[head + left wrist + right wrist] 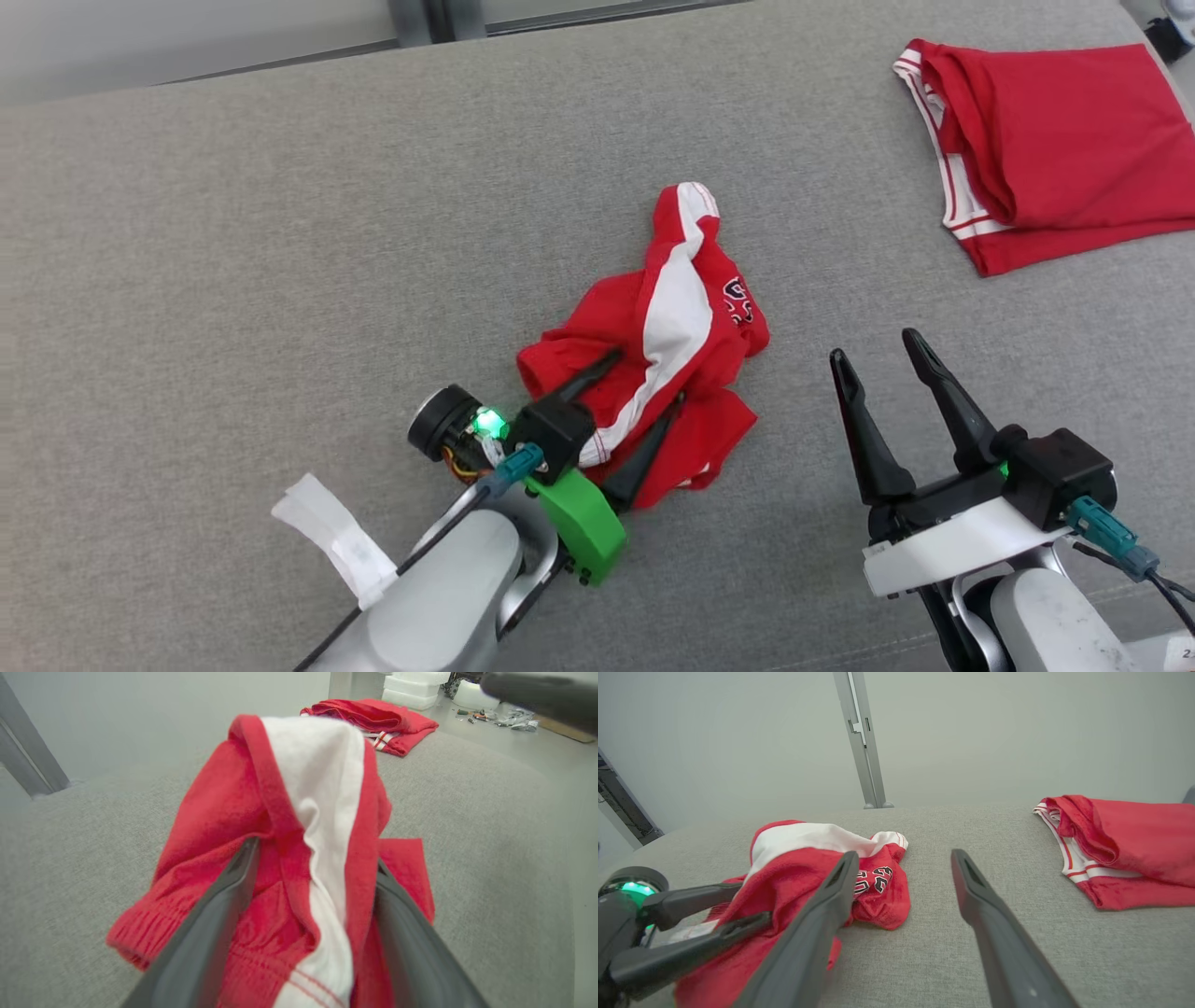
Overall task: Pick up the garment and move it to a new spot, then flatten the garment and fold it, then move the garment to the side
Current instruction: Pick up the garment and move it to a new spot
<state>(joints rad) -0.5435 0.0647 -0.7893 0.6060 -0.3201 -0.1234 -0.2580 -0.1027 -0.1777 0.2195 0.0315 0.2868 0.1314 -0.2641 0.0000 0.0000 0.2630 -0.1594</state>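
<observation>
Crumpled red shorts [691,308], white side stripe. Left gripper [646,377] jaws spread astride them. Right gripper [874,344] at 4 o'clock, jaws spread.

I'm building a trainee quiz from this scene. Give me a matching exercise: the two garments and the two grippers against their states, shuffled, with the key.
1. centre garment
2. right-hand garment
3. left gripper
4. right gripper

A. open, nothing between
B. crumpled
C. folded
D. open, astride cloth

Pairs: 1-B, 2-C, 3-D, 4-A
</observation>
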